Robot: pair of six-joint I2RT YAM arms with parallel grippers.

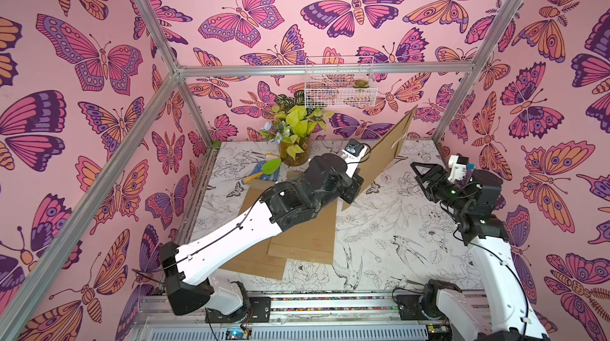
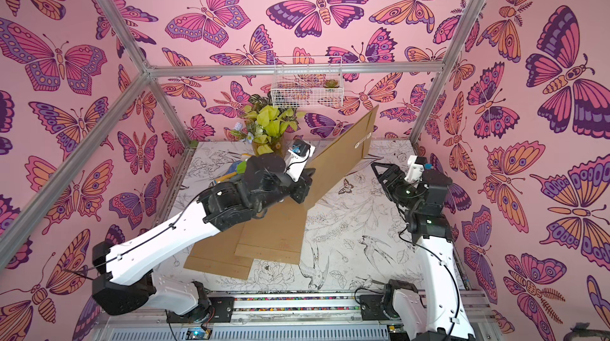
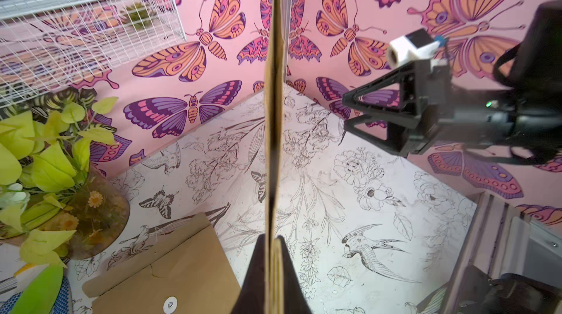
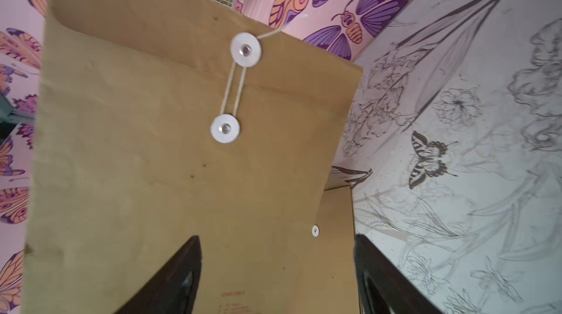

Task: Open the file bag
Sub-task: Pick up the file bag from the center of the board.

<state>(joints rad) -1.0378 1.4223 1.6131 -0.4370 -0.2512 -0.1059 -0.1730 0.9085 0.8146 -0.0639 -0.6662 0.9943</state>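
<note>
Left hand (image 3: pixel 271 247) on flat, creased kraft file bag (image 4: pixel 146 160)

The file bag (image 1: pixel 386 151) is held up in the air by my left gripper, on its edge like a wall, slanting across the back of the table (image 1: pixel 396 230). My right gripper (image 3: pixel 345 115) hangs near its face with the jaws wide, and I see a bare gap between them to move in. The front right of the table is bare too. The left arm (image 1: pixel 237 233) stretches over the left half and blocks it, with flat brown bags (image 1: pixel 303 240) lying under it. The vase of leaves (image 1: pixel 293 154) fills the back left. The wire basket (image 1: pixel 340 85) hangs on the back wall close to the bag's top corner, so up there it is tight.
</note>
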